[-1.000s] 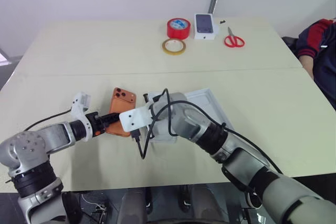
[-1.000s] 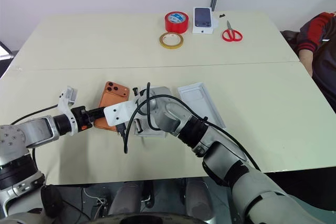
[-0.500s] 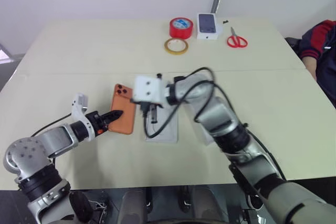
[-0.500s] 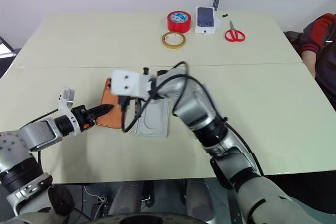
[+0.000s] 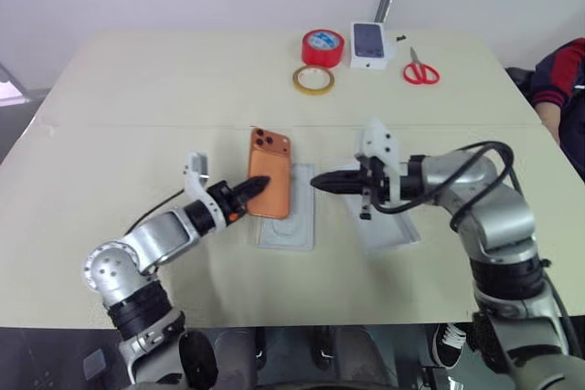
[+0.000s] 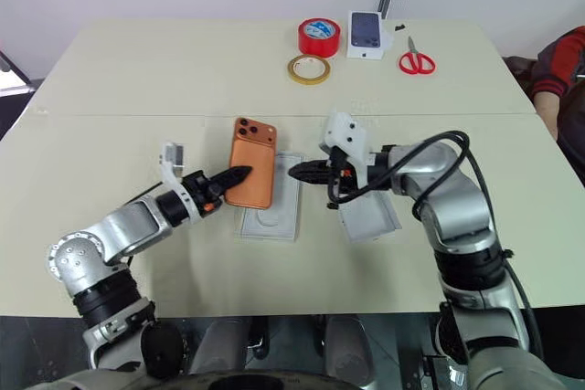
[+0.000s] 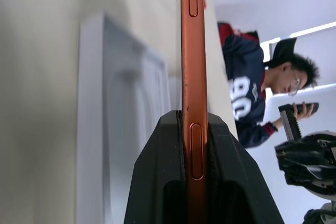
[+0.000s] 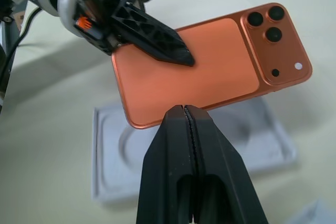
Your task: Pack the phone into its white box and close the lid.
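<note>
Gripping the phone (image 5: pixel 270 185) by one long edge, the left gripper (image 5: pixel 249 189) has both black fingers (image 7: pixel 178 182) clamped on the slim orange body, one on each face; the camera bump with three dark lenses points away from the robot, toward the far side of the table (image 5: pixel 137 89).

Right gripper (image 5: pixel 322 182): fingers pressed together with nothing between them, tip aimed leftward at the phone, close beside its free long edge but apart from it.

Moulded white piece (image 5: pixel 288 226): lies flat on the table directly under the held phone and the left gripper's tip, with a phone-shaped outline pressed into its upper face; the phone sits above it, its near end over the piece.

Second shallow white piece (image 5: pixel 388 224): flat on the table beneath the right gripper's wrist, on the side away from the phone; partly hidden by the arm, so which of the two is the box and which the lid cannot be told.

Far from both grippers, along the table's back edge:
- red tape roll (image 5: pixel 324 47)
- tan tape roll (image 5: pixel 313 79), just in front of the red one
- small white box (image 5: pixel 368 44) with a dark phone picture on top
- red-handled scissors (image 5: pixel 420 68)

Person in a dark and red sleeve (image 5: pixel 559 89): seated at the table's right edge, beyond the right arm.
</note>
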